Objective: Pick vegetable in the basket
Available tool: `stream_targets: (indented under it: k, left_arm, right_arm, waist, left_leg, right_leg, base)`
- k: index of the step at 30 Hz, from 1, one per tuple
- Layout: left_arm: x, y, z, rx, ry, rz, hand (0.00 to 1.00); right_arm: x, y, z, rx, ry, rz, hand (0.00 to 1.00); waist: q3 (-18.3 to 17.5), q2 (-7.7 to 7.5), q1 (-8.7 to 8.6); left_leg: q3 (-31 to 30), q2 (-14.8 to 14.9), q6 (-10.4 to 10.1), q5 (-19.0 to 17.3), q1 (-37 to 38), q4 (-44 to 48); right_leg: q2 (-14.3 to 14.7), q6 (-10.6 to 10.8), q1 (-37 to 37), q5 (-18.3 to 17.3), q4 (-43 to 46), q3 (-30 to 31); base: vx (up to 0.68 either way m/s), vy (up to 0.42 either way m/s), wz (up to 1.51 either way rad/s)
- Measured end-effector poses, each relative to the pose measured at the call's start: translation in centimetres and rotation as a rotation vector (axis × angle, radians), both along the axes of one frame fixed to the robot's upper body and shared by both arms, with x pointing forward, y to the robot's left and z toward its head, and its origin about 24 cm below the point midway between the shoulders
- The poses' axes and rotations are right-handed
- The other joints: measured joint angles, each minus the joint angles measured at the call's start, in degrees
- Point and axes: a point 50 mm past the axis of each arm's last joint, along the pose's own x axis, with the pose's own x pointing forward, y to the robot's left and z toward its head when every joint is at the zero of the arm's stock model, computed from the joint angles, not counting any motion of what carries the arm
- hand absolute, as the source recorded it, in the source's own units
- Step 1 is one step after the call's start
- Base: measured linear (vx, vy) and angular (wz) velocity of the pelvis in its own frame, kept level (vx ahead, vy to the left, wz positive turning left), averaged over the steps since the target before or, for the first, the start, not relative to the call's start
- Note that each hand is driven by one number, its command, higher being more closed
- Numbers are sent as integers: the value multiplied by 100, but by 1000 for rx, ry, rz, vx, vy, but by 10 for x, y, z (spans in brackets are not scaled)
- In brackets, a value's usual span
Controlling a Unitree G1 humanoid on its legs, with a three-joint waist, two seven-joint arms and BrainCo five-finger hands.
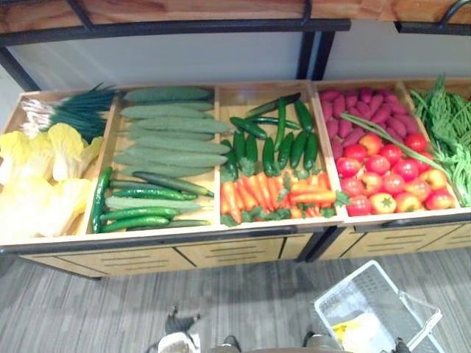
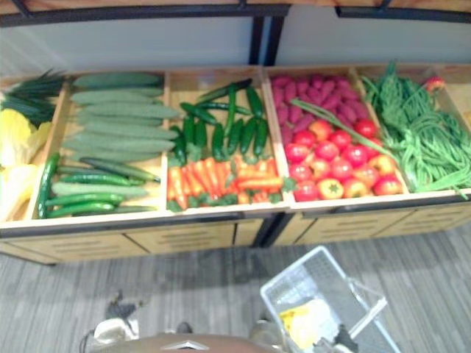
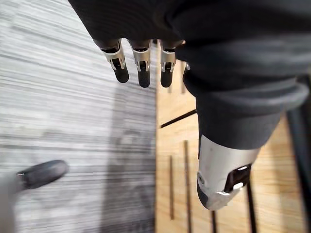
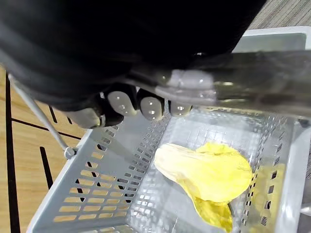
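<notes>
Item: yellow leafy vegetable (image 4: 204, 174), pale at one end, lying loose at the bottom of the basket (image 4: 92, 194), directly below the right fingers (image 4: 150, 108) and apart from them. Some bare mesh left around it inside the walls.

Container: white slotted plastic basket with its mouth open upward, carried by a grey handle (image 4: 257, 82). Right hand (image 4: 121, 103) curled round that handle, fingers pressed together in a row. Rim clear of the bench (image 1: 184, 237), with a strip of grey striped floor (image 1: 110, 309) between.

Left hand (image 3: 142, 60): hanging empty, fingers straight and slightly spread, thumb (image 3: 223, 179) held apart. Floor beyond the fingertips, pale wooden bench front just beside the thumb.

Bench stock, set out in wooden compartments far ahead of both sets of fingers:
- yellow cabbages (image 1: 44, 169), with green onions (image 1: 73, 110) behind;
- long pale green gourds (image 1: 173, 140), with dark slim cucumbers (image 1: 140, 209) in front;
- short dark green cucumbers (image 1: 272, 140), with carrots (image 1: 257, 193) in front;
- purple sweet potatoes (image 1: 368, 110), with tomatoes (image 1: 390, 176) in front and one green stalk laid across both;
- green long beans (image 1: 449, 132) in the end compartment.

Overhead: dark metal rail (image 1: 176, 28) across the back of the bench.
</notes>
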Motion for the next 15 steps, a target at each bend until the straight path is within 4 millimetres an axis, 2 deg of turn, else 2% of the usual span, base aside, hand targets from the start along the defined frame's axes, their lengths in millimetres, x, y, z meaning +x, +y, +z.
stream_targets:
  k: [1, 2, 5, 7, 9, 12, 13, 15]
  left_arm:
    - [6, 0, 6, 20, -37, -17, 0]
    - [39, 3, 54, 250, -286, -215, 0]
    - [50, 4, 68, 308, -349, -241, 0]
    - [62, 0, 92, 352, -460, -267, 0]
    - [82, -7, 148, 496, -706, -329, 0]
    - [94, -22, 203, 642, -980, -408, 0]
    - [98, -28, 217, 652, -1060, -414, 0]
    - [101, -36, 230, 675, -1130, -435, 0]
  right_arm:
    - [0, 0, 0, -1, 2, 5, 100]
    - [-3, 0, 1, -28, 9, 53, 100]
    - [1, -2, 3, -48, 4, 99, 100]
    - [-1, -3, 3, -50, 10, 99, 100]
    - [-3, -3, 3, -51, 11, 99, 100]
    - [-8, -4, 3, -49, 18, 99, 100]
    - [-10, -6, 3, -52, 21, 98, 100]
    - [-10, -7, 3, -53, 21, 99, 100]
  waist:
    - [-5, 9, 9]
    - [-98, 107, 20]
    - [-140, 163, 3]
    - [-148, 161, 13]
    - [-159, 150, 24]
    - [-254, 158, 16]
    - [-312, 208, 5]
    - [-344, 218, -10]
  left_leg:
    - [-3, 5, 0, 0, 1, -1]
    - [-18, 51, -5, -2, 71, -10]
    - [-20, 93, -14, 4, 75, -10]
    - [-26, 138, -32, 13, 74, -9]
    - [-18, 179, -72, 37, 34, 22]
    - [14, 190, -79, 42, -13, 23]
    - [53, 227, -81, 43, -46, 23]
    - [164, 270, -83, 44, -46, 24]
  right_leg:
    - [11, 1, 17, 0, -28, -1]
    - [113, -1, 181, 2, -183, -43]
    - [161, -13, 227, 9, -261, -85]
    - [210, -76, 285, 54, -361, -114]
    - [246, -93, 264, 74, -352, -84]
    - [266, -103, 174, 83, -328, 16]
    - [306, -160, 119, 171, -340, 66]
    - [335, -182, 49, 221, -337, 214]
  base:
    - [104, -45, 3]
    - [93, -56, 4]
    - [48, -52, 3]
    - [11, -46, 7]
    - [1, -38, 4]
    - [-26, -28, -12]
    - [-38, -28, -20]
    - [-27, -19, -27]
